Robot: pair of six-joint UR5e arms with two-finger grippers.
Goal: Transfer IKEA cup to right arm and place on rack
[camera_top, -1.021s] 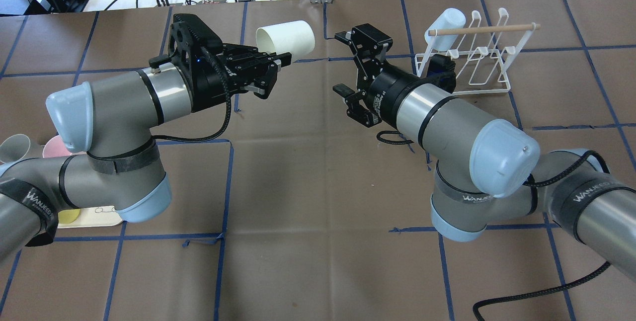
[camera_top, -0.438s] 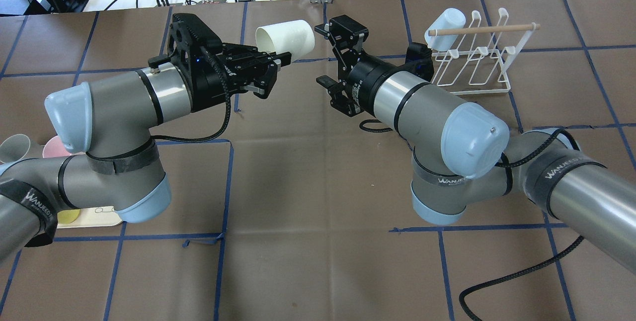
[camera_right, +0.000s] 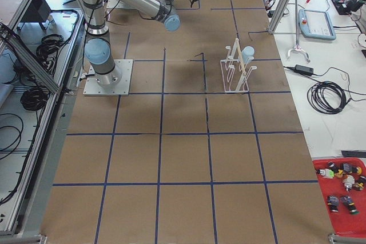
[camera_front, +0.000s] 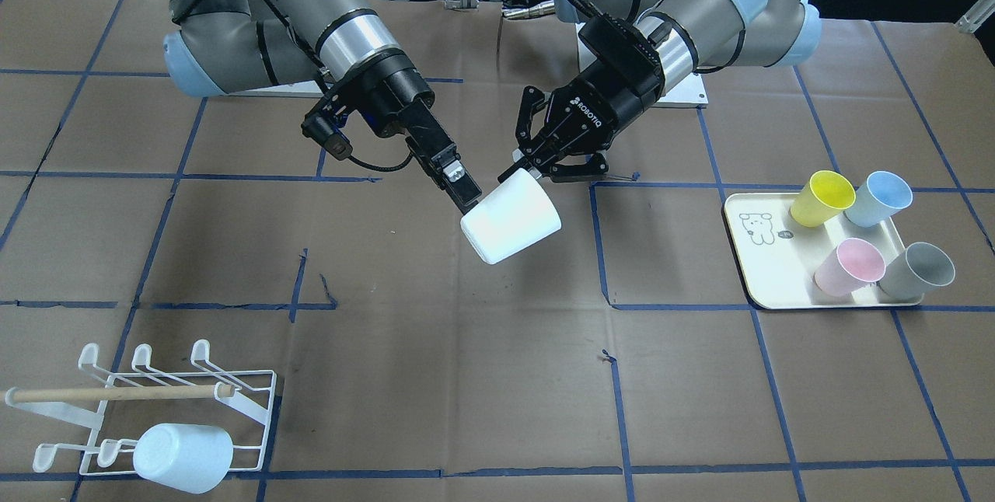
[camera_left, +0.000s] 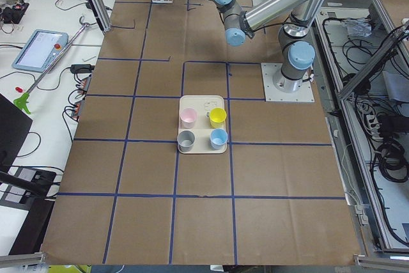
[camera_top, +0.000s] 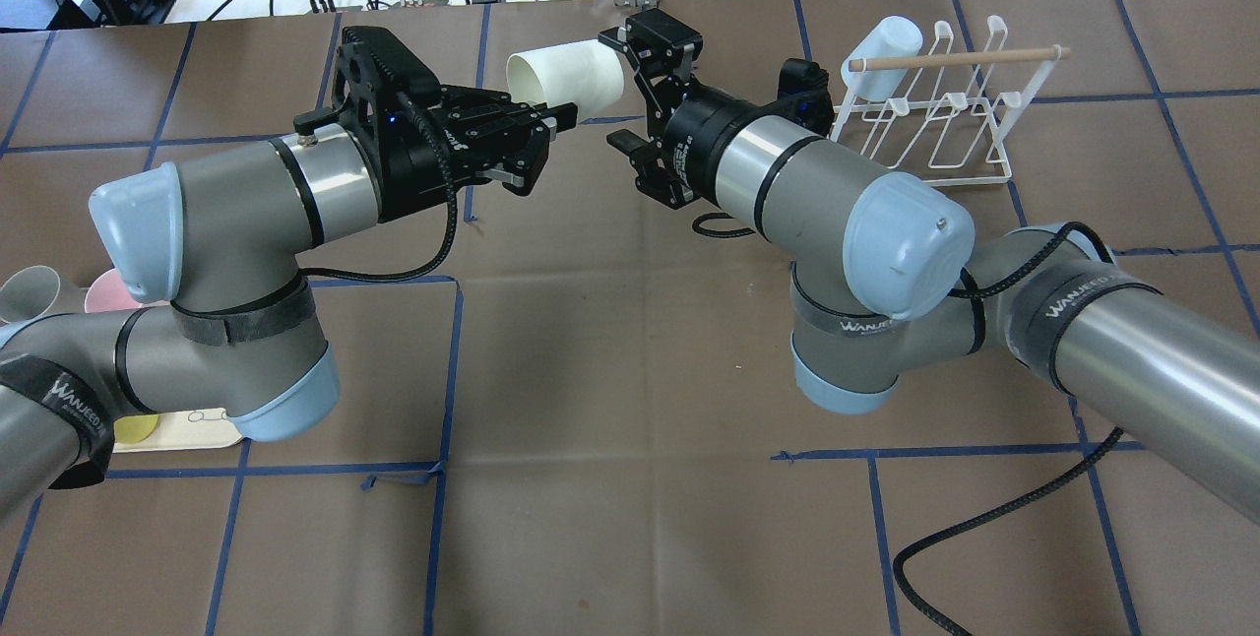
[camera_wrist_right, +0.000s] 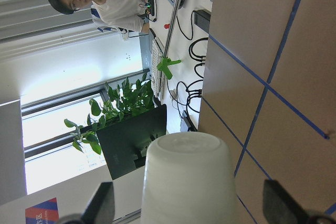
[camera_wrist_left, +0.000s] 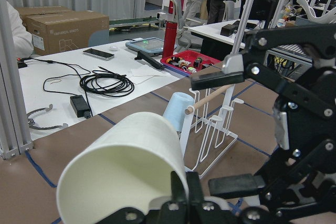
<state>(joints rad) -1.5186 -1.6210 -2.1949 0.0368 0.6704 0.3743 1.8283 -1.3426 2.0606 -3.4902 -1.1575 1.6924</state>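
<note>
A white IKEA cup [camera_top: 566,75] is held on its side in the air, with my left gripper [camera_top: 553,119] shut on its rim. The same hold shows in the front view, cup [camera_front: 509,216] and left gripper [camera_front: 530,169]. My right gripper [camera_top: 622,90] is open, with a finger on either side of the cup's base end, not closed on it. In the right wrist view the cup's base [camera_wrist_right: 186,177] fills the gap between the open fingers [camera_wrist_right: 102,203]. The white wire rack [camera_top: 935,124] stands to the right, behind the right arm.
A pale blue cup [camera_top: 881,55] hangs on the rack's left prong, also seen in the front view [camera_front: 183,455]. A cream tray [camera_front: 766,273] on the robot's left carries yellow, blue, pink and grey cups. Cables and gear lie beyond the table's far edge.
My right arm has swung left toward the cup, and its open fingers have reached the cup's base. The left arm and the cup have not moved.
</note>
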